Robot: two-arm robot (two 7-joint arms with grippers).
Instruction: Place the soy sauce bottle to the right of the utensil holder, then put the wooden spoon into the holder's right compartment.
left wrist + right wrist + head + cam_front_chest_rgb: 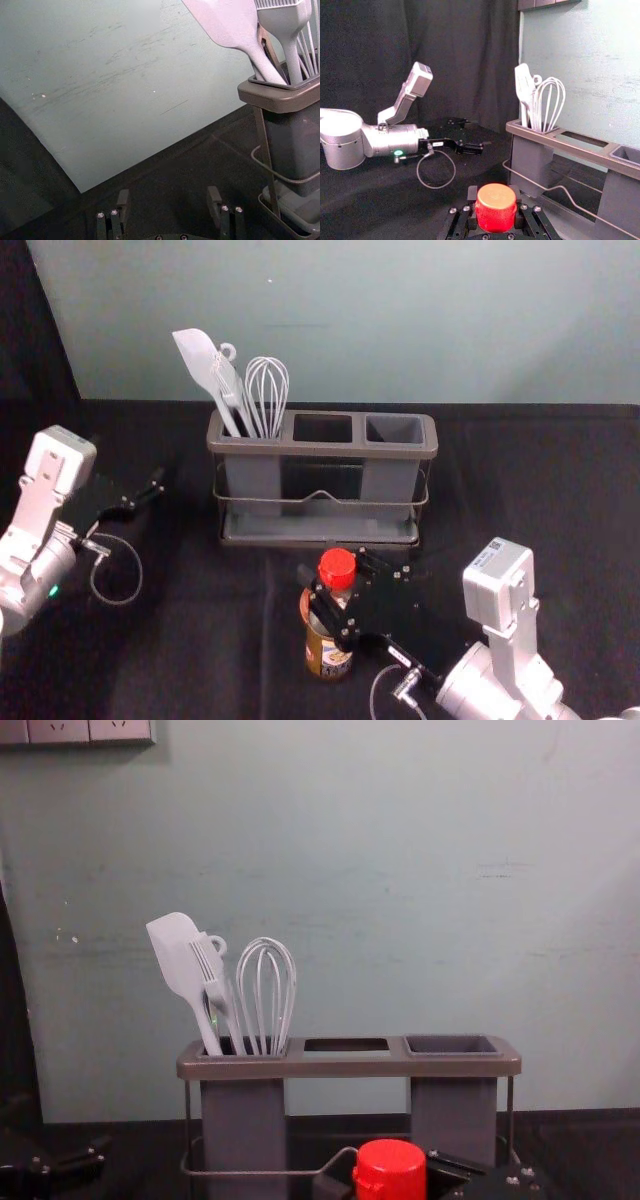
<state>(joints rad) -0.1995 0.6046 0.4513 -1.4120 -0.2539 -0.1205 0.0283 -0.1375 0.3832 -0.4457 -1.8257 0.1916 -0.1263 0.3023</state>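
One soy sauce bottle (330, 655), capped in red, is in front of the middle of a grey utensil holder (322, 449) and near it, roughly upright above a dark tablecloth (230, 640). Whether its base touches the cloth cannot be told. The robot's right gripper (494, 194), reaching in from in front of the holder's right end, is drawn in to about the bottle's width, with a finger on either side just below the red cap (337, 568), and appears to have hold of it. The left gripper (150, 495), to the left of the holder, is spread wide and holds nothing. White utensils, among them a spatula (201, 365) and a whisk (268, 390), stand in the holder's left compartment. The bottle is probably smooth and firm, with moderate weight if well filled, and the liquid inside may slosh. Held this high, it could swing or slip round between the fingers; the broader body below the shoulder would likely give a steadier hold, though the neck should do for a short, slow carry. The bottle probably needs to travel level, clear of the holder's front wire rail (322, 496), to the holder's right side, and be let go only once its base sits flat.
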